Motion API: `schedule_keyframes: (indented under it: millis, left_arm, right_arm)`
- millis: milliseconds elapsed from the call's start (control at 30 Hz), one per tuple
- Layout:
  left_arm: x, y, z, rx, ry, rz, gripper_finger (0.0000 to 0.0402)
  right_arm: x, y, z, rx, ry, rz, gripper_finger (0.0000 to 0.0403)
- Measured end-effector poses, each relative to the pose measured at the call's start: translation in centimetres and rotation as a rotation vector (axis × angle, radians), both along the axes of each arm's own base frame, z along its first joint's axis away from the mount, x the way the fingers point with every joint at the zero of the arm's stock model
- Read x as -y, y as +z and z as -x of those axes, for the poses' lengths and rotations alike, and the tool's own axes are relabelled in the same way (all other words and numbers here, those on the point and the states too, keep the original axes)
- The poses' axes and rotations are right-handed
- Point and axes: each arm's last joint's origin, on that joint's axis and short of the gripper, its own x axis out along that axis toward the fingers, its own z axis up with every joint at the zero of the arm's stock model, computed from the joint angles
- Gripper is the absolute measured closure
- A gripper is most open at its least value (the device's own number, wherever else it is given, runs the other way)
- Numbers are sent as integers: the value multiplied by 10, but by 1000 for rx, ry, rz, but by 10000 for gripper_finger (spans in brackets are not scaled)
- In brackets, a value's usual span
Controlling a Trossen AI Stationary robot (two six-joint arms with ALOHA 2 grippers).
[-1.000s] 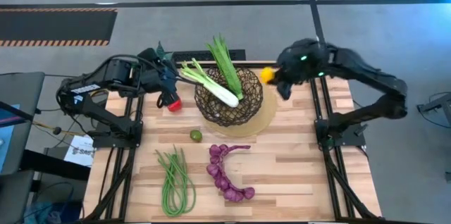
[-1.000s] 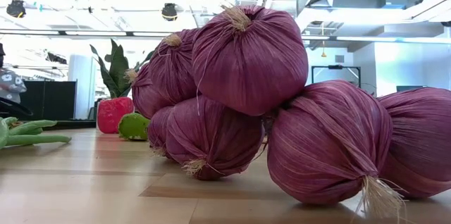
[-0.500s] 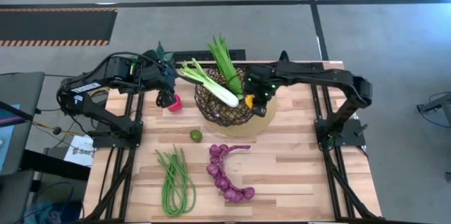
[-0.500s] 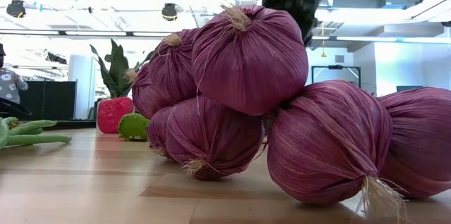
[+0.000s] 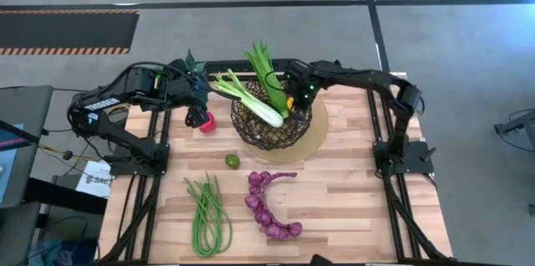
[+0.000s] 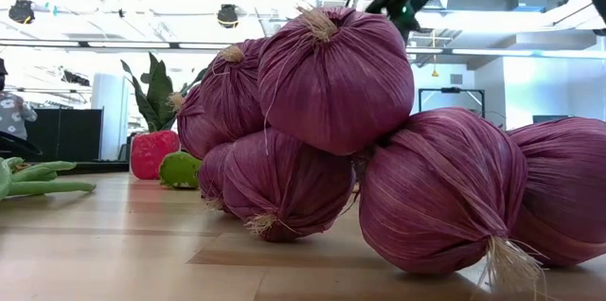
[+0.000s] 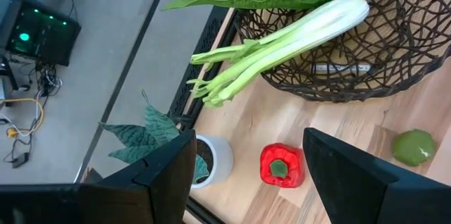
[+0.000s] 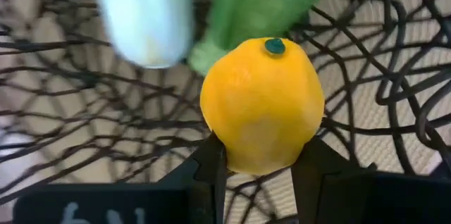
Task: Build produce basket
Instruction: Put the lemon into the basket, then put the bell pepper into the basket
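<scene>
The dark wire basket (image 5: 272, 124) stands on a tan round mat. In it lie the white-green leek (image 5: 251, 99) and the green leafy stalks (image 5: 266, 69), whose tops stick out over its far rim. My right gripper (image 5: 292, 103) is over the basket's right part, shut on the yellow lemon (image 8: 262, 104). My left gripper (image 7: 257, 175) is open above the red pepper (image 7: 282, 165), which stands on the table left of the basket, a finger on either side and apart from it. The lime (image 5: 232, 161), green beans (image 5: 206, 214) and purple onion string (image 5: 269, 203) lie on the table nearer. My right gripper pinches the lemon between its two fingers (image 8: 211, 160), on two opposite sides (image 8: 299, 150) of the end nearest the wrist. The fingers point down into the basket from above. The lemon's green-tipped end (image 8: 273, 46) points away from the fingers; whether it touches the mesh I cannot tell.
A small potted spiky plant (image 7: 211, 160) stands at the far left edge, close to my left gripper. The tan mat (image 5: 316, 136) shows right of the basket. In the low view the onions (image 6: 331, 83) fill the foreground, with the pepper (image 6: 153, 154) and lime (image 6: 178, 170) behind.
My right gripper has carried the lemon from beyond the basket's far right rim toward the table's left and down, and now stands over the inside of the basket beside the leek. It stays shut on the lemon.
</scene>
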Motion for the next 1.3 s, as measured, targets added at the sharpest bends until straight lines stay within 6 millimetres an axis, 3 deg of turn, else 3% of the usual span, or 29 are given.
schedule_keyframes:
  millis: [133, 333, 567, 733, 900, 1100, 1300]
  left_arm:
    - [0, 0, 0, 0, 0, -1, 152]
    - [0, 0, 0, 0, 0, -1, 152]
    - [0, 0, 0, 3, 5, 1, 152]
    - [0, 0, 0, 8, 10, 4, 152]
    - [0, 0, 0, 23, 31, 12, 152]
    - [-1, 0, 0, 99, 153, 10, 152]
    - [2, -30, 12, 58, 225, 27, 152]
  right_arm:
    - [7, -13, -4, -15, -5, -8, 291]
    - [-3, -22, -10, -49, 59, -10, 287]
    - [-20, -13, -13, -164, 65, 50, 112]
    - [-25, 5, -16, -218, 44, 101, 52]
    - [-40, 32, -24, -233, 38, 133, 53]
    - [-76, 67, -30, -266, 102, 134, 77]
    - [-103, 99, -26, -344, 109, 245, 85]
